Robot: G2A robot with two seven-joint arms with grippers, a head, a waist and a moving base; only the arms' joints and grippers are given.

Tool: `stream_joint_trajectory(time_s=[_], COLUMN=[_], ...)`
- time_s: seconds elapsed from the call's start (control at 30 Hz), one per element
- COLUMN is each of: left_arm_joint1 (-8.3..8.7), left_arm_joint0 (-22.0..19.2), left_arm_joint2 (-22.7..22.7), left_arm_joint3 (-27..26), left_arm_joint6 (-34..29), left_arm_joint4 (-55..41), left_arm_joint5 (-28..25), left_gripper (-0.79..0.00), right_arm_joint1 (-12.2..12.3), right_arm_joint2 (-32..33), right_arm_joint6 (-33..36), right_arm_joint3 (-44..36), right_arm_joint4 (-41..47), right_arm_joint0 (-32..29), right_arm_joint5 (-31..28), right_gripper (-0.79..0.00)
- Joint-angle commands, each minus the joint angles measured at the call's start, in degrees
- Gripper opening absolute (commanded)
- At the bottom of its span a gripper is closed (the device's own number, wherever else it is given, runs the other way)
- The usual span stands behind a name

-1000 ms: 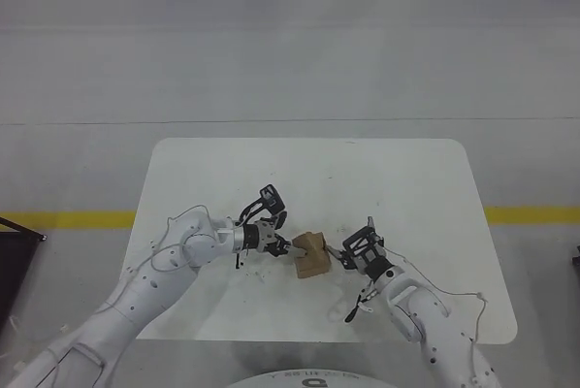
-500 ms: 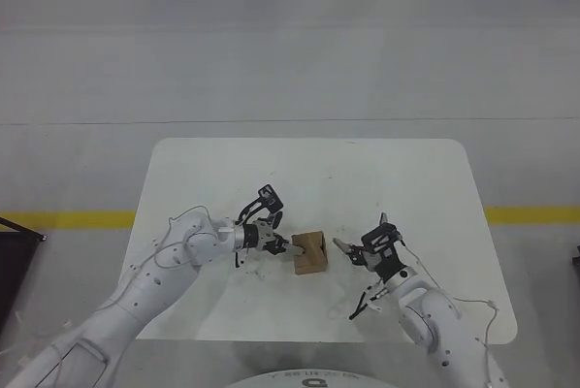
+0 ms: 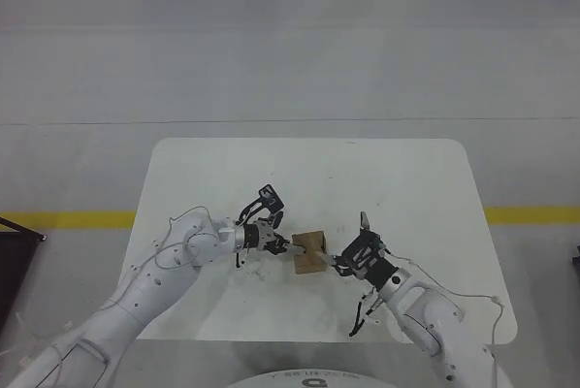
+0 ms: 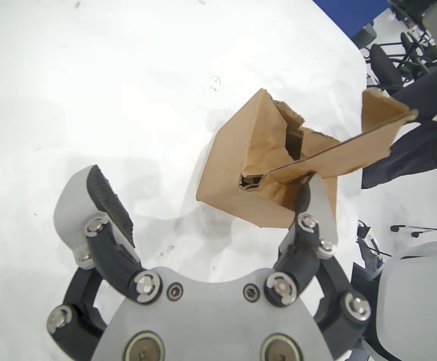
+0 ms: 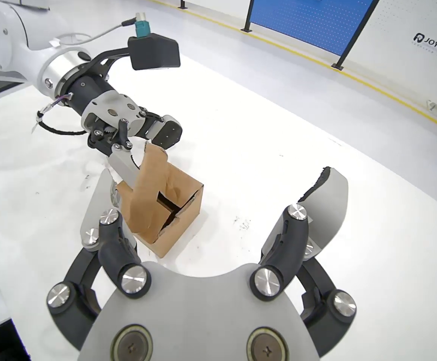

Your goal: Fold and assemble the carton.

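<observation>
A small brown carton [image 3: 310, 252] sits on the white table [image 3: 416, 184], near its front middle. Its top flaps are crumpled inward and one long flap [image 4: 372, 129] sticks up. My left gripper [image 3: 281, 243] stands open against the carton's left side; in the left wrist view one fingertip [image 4: 312, 193] touches the carton [image 4: 237, 163] under the raised flap, the other fingertip [image 4: 105, 193] is off to the side. My right gripper [image 3: 347, 256] is open just right of the carton. In the right wrist view the carton [image 5: 182, 208] lies beyond one of that gripper's fingers [image 5: 103, 193].
The table's front edge runs close behind both arms. A black cable [image 3: 358, 315] hangs from the right arm near that edge. The far half of the table is bare white surface. A yellow line [image 3: 67, 219] crosses the floor.
The right gripper pulled away to the right of the carton, then came back close to it. The left gripper stayed against the carton's left side.
</observation>
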Motion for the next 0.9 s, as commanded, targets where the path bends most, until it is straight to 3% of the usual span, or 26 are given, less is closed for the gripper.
stream_joint_trajectory(time_s=[0.0, 0.33, 0.6, 0.87], left_arm_joint1=[0.02, 0.17, 0.22, 0.1], left_arm_joint0=[0.1, 0.74, 0.8, 0.52], left_arm_joint2=[-0.06, -0.61, -0.88, -0.75], left_arm_joint3=[-0.1, -0.57, -0.67, -0.62], left_arm_joint6=[-0.04, 0.16, -0.17, -0.44], left_arm_joint4=[0.14, 0.42, 0.35, 0.22], left_arm_joint5=[0.08, 0.08, -0.14, -0.23], left_gripper=[0.0, 0.0, 0.0, 0.0], right_arm_joint1=[-0.19, -0.99, -0.85, -1.19], right_arm_joint2=[-1.01, -2.47, -2.92, -5.94], right_arm_joint6=[1.41, 4.58, 3.18, 8.08], right_arm_joint3=[-0.21, 4.27, 3.62, 3.56], right_arm_joint4=[-0.6, 3.19, 2.62, -0.64], right_arm_joint0=[0.79, 4.39, 4.68, 7.04], right_arm_joint5=[1.79, 7.38, 3.96, 5.01], right_gripper=[0.0, 0.0, 0.0, 0.0])
